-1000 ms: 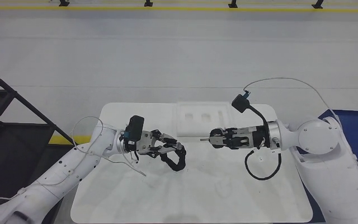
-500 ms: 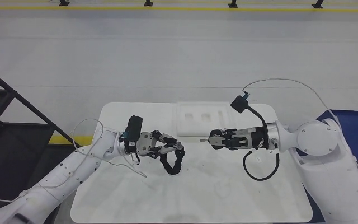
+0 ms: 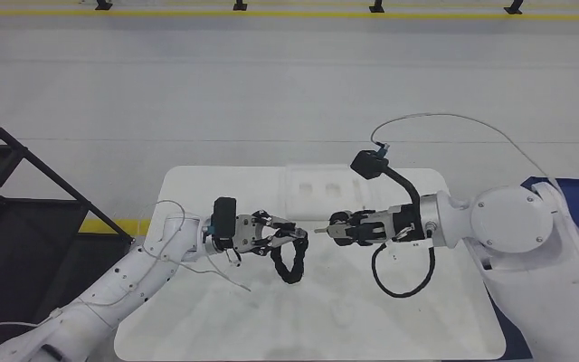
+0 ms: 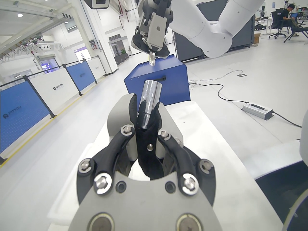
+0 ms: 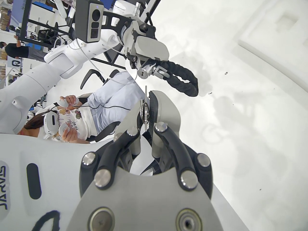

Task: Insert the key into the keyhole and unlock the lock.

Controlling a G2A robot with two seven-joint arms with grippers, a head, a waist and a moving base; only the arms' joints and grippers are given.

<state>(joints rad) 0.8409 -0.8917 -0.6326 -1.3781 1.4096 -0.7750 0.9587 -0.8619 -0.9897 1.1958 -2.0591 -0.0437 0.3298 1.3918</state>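
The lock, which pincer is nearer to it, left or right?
Left. The left pincer is shut on the lock, gripping its cylinder. The right pincer holds the key, whose tip points at the keyhole end across a small gap, not yet inserted.

White arms (image 3: 127,277) — grey, silver-screwed left end effector (image 4: 145,105)

key (image 5: 145,90) head: hidden in right gripper (image 5: 147,98) | lock (image 4: 149,97): part-hidden, left gripper (image 4: 145,102)
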